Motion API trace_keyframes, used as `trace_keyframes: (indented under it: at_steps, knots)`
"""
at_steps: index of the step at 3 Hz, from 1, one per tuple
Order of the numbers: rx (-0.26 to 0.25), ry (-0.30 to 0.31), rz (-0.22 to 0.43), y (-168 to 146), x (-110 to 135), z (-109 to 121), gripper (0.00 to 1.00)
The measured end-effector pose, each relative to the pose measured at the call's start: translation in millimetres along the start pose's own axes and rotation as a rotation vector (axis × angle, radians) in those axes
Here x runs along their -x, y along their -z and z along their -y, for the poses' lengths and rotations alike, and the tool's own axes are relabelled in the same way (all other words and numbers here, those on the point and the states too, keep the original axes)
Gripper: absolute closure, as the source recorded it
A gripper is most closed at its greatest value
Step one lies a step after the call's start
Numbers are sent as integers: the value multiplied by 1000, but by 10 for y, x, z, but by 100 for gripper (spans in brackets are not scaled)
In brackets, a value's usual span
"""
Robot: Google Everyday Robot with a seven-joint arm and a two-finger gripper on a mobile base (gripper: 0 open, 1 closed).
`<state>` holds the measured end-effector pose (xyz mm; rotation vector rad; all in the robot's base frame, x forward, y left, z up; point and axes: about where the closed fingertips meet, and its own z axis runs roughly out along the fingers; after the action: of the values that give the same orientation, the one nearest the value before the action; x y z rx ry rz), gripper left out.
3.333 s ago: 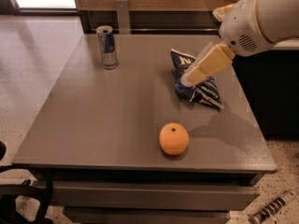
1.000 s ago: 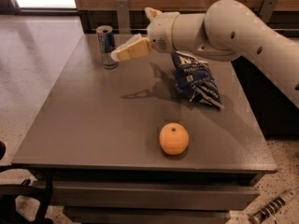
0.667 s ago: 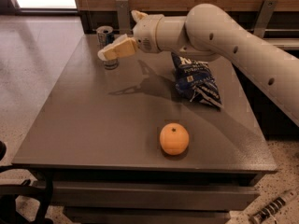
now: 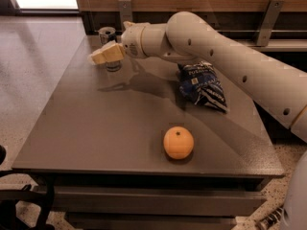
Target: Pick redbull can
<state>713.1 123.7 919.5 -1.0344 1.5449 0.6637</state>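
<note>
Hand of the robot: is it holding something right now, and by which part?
It cannot be told. The hand lies across the middle of the redbull can, hiding it; an actual hold does not show.

The arm [image 4: 230,56] is a thick, smooth, off-white tube, dotted with small dark round holes and stepped into rings at the wrist. Its tan-yellow gripper [image 4: 100,55] is over the bench's [image 4: 96,128] far left corner.

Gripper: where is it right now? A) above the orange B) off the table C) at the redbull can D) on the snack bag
C: the gripper overlaps the redbull can at the far left corner of the table, well away from the orange and the snack bag.
</note>
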Motion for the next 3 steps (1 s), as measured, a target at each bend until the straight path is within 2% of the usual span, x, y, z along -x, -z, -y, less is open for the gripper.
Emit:
trace_keyframes:
  at_steps: [1, 2, 3]
  knots:
    - [-11, -50, -9, -105, -197, 115, 0]
    - [-33, -96, 8, -135, -414, 230, 15]
    - [-29, -98, 8, -159, -422, 214, 38]
